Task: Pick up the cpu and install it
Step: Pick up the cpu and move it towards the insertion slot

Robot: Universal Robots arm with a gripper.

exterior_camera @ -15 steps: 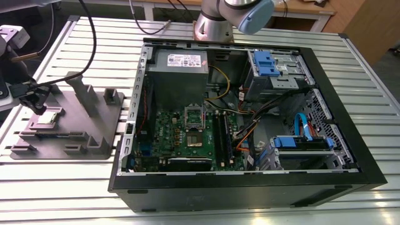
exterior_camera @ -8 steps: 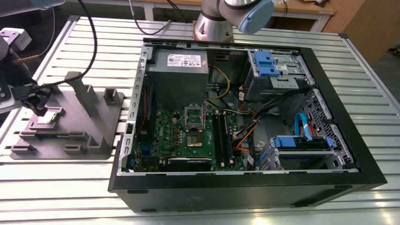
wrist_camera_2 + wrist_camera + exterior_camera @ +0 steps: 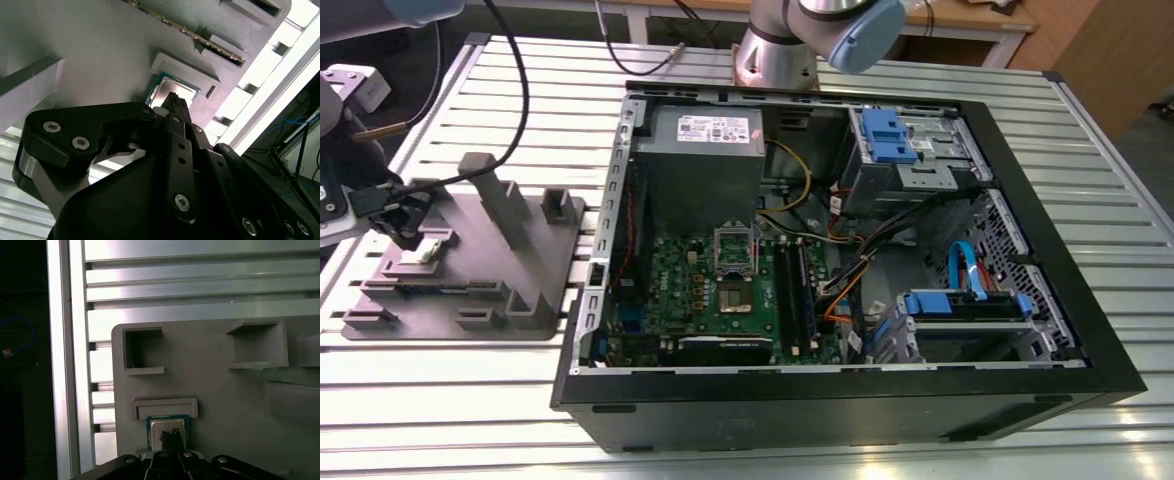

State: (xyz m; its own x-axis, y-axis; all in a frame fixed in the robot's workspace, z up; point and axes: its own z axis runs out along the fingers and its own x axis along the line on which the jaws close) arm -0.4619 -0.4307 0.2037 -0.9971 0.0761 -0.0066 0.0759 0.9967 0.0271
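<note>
The cpu [image 3: 167,87] is a small square chip with a silvery top and green edge. It lies flat in a shallow pocket of the grey plastic fixture [image 3: 494,285] on the exterior view's left. My gripper [image 3: 404,222] hangs right over it. In both wrist views the dark fingertips are drawn together, and the gripper [image 3: 176,101] stands shut over the middle of the chip's top. In the first wrist view the gripper [image 3: 172,436] covers part of the cpu [image 3: 161,426]. I cannot tell whether the tips touch the chip.
An open black computer case [image 3: 854,405] lies on the slatted metal table [image 3: 480,400]. Inside it are a green motherboard [image 3: 700,290] with the dark square socket [image 3: 736,298], cables and blue drive bays. A tall post rises from the fixture beside my gripper.
</note>
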